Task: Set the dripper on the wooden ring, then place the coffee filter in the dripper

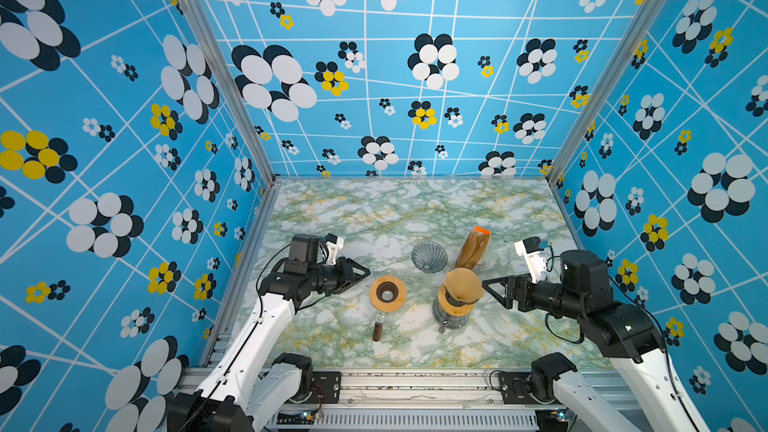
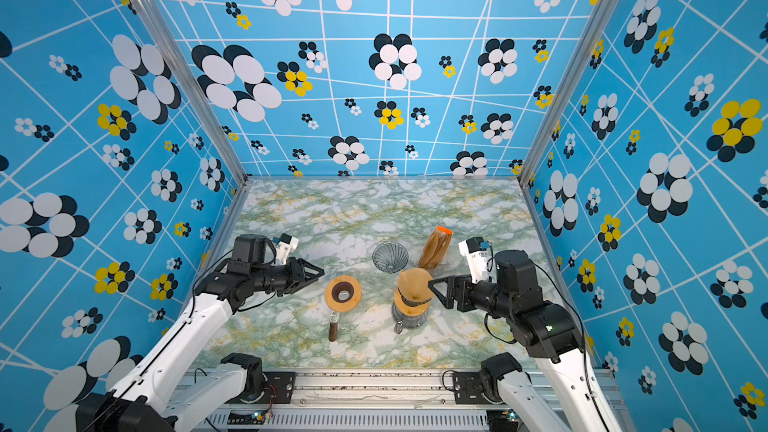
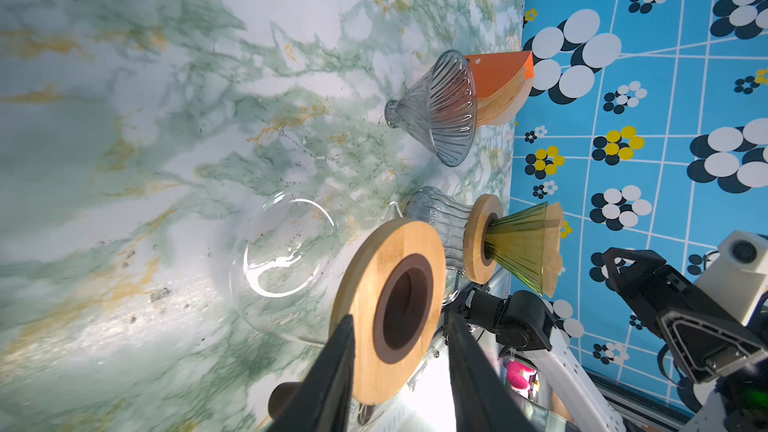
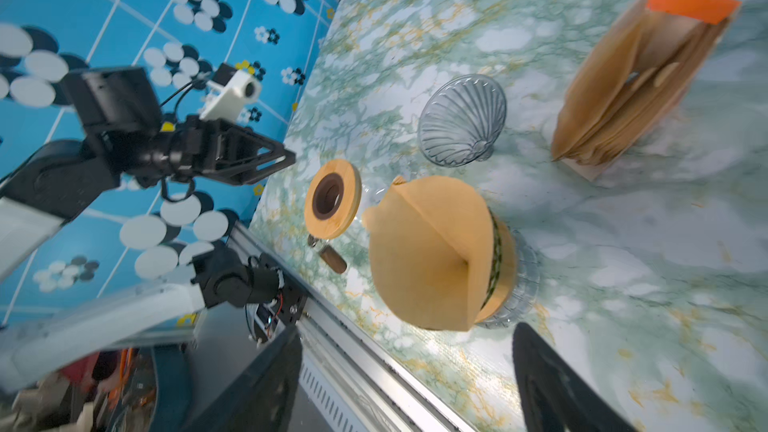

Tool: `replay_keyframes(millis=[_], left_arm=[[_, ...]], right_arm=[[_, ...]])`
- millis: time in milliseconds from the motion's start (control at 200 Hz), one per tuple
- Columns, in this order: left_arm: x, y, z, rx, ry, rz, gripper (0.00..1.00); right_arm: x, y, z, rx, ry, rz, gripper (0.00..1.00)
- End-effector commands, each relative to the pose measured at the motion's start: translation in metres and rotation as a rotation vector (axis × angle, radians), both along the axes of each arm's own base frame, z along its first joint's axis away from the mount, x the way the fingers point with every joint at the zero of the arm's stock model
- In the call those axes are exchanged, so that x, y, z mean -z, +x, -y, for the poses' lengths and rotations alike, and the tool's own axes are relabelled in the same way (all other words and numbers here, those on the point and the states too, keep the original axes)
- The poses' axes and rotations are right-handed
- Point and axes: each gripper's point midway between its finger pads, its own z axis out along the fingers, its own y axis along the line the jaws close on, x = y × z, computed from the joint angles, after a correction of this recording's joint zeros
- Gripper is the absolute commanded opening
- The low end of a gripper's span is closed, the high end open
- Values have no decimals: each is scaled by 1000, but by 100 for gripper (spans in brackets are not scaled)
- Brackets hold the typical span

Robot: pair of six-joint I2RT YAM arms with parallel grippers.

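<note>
A brown paper coffee filter [image 1: 462, 282] [image 4: 424, 251] sits as a cone in a green ribbed dripper [image 3: 515, 247]. It stands out well above the dripper's rim. The dripper rests in a wooden collar [image 3: 478, 238] on a ribbed glass carafe [image 1: 451, 317]. My right gripper [image 1: 486, 284] [image 4: 405, 328] is open just right of the filter, with nothing between its fingers. My left gripper [image 1: 365, 274] [image 3: 401, 317] is open and empty, just left of a second glass carafe with a wooden ring lid [image 1: 387, 292].
A clear ribbed glass dripper [image 1: 429, 256] stands on the marble table [image 1: 332, 222] behind the two carafes. An upright pack of brown filters with an orange top [image 1: 473, 247] is to its right. The second carafe's brown handle [image 1: 377, 330] points toward the front rail.
</note>
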Motion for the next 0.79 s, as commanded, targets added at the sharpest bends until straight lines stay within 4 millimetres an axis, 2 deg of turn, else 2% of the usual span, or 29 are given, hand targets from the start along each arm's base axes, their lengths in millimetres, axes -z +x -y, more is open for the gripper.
replay_keyframes(millis=[0,165,185,320,495,610,790], left_arm=[[-23,5,-10,42,118,108,41],[-66,22,5,136,134,303,42],[-70,23,8,156,130,326,48],[-92,29,34,286,140,459,64],[-104,26,69,459,128,605,100],[-101,25,84,510,130,646,99],[-99,36,87,443,177,720,99]], right_arm=[[-16,27,22,180,-64,33,71],[-20,60,32,290,-126,14,53],[-19,64,32,293,-134,15,50],[-10,92,21,237,-184,19,38],[20,125,17,191,-223,-44,33],[35,141,16,172,-235,-59,33],[55,159,20,185,-274,-90,28]])
